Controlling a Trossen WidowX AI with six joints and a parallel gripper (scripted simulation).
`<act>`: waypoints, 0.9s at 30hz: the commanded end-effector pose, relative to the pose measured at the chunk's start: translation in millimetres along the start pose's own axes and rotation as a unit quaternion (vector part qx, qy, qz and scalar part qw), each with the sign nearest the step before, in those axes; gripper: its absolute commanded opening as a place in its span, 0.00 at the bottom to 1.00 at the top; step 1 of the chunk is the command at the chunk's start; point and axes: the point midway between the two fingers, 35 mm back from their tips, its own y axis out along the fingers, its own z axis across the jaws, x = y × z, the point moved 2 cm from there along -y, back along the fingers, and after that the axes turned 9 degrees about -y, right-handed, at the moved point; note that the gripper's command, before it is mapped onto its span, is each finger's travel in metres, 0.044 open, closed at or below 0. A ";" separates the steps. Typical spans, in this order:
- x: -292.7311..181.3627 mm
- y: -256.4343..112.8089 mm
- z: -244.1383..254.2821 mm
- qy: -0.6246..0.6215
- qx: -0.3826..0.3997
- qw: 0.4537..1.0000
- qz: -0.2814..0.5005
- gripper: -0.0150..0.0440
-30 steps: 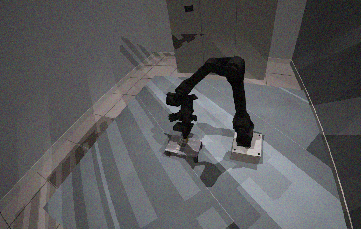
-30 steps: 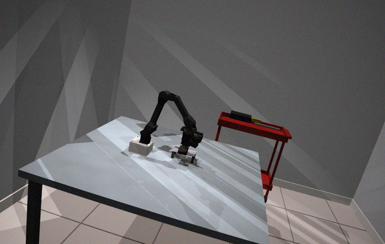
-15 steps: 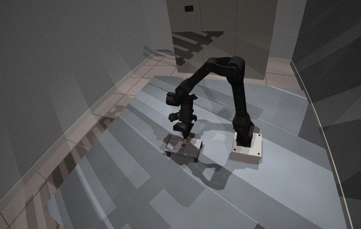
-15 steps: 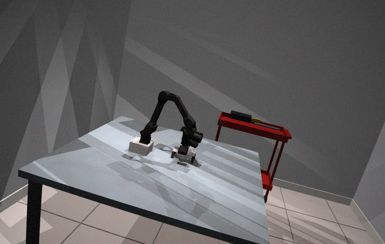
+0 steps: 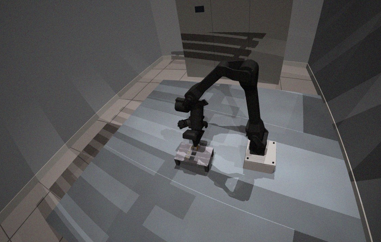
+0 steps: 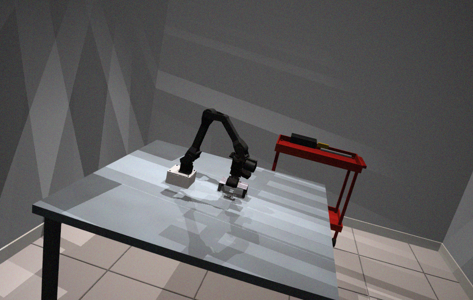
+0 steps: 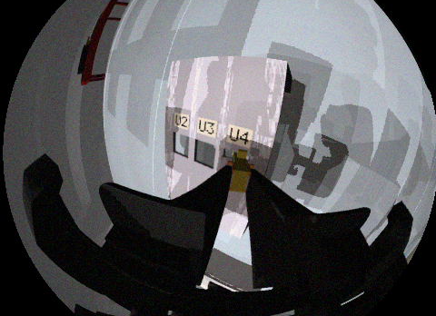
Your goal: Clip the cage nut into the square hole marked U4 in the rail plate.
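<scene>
Near the center of the top frame, a black parallel-jaw gripper (image 5: 196, 146) (image 6: 231, 185) (image 7: 239, 173) pinches a small brass-yellow cage nut (image 5: 197, 147) (image 7: 239, 180) at the U4 hole (image 7: 228, 153) of a pinkish-grey rail plate (image 5: 202, 158) (image 6: 243, 184) (image 7: 209, 89), where seating it well likely calls for keeping the wings squeezed and descending straight before release.

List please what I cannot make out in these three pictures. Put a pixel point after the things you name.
- Black pincer's (image 7: 241, 170) wing contact, wrist: covered by its own fingers.
- Yellow metal cage nut's (image 7: 239, 182) seating, wrist: nut and fingers cover U4's hole.
- Same nut, exterior: behind the arm.
- Hole labels, exterior: too small.
</scene>
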 end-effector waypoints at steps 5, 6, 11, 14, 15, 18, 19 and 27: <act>0.4 -0.4 1.2 0.001 -0.012 1.000 0.001 0.31; 0.4 -0.4 1.4 0.002 -0.013 1.000 0.001 0.31; 0.6 -0.4 2.0 0.002 -0.017 1.000 0.002 0.31; 0.7 -0.4 2.5 0.002 -0.021 1.000 0.002 0.31; 0.7 -0.3 2.7 0.002 -0.023 1.000 0.003 0.31; 0.8 -0.3 3.4 0.002 -0.028 1.000 0.003 0.31; 0.9 -0.3 3.7 0.002 -0.030 1.000 0.004 0.31; 1.1 -0.2 4.7 0.002 -0.038 0.999 0.005 0.31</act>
